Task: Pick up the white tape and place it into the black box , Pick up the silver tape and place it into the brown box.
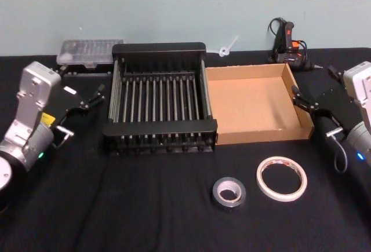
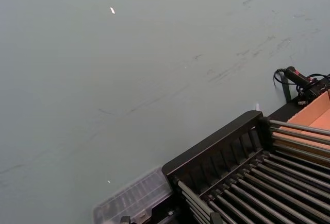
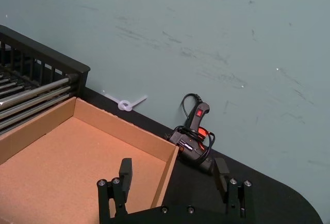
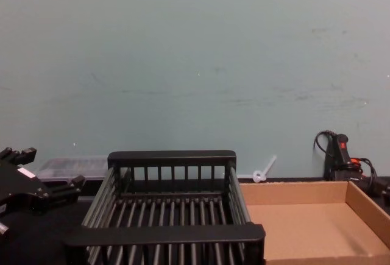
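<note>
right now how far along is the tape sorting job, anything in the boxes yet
Nothing is done yet. The white tape and silver tape both lie on the table in front of the boxes. The black box and brown box hold no tape. Nothing is in hand: the left hand and right hand are both open, out at the sides. Both pick-and-place moves are left.

A pale blue-green wall [image 4: 195, 64], scuffed with faint dark streaks, rises straight behind the table [image 1: 145, 217]. The table is covered in black cloth and lit evenly, with no strong shadows.
</note>
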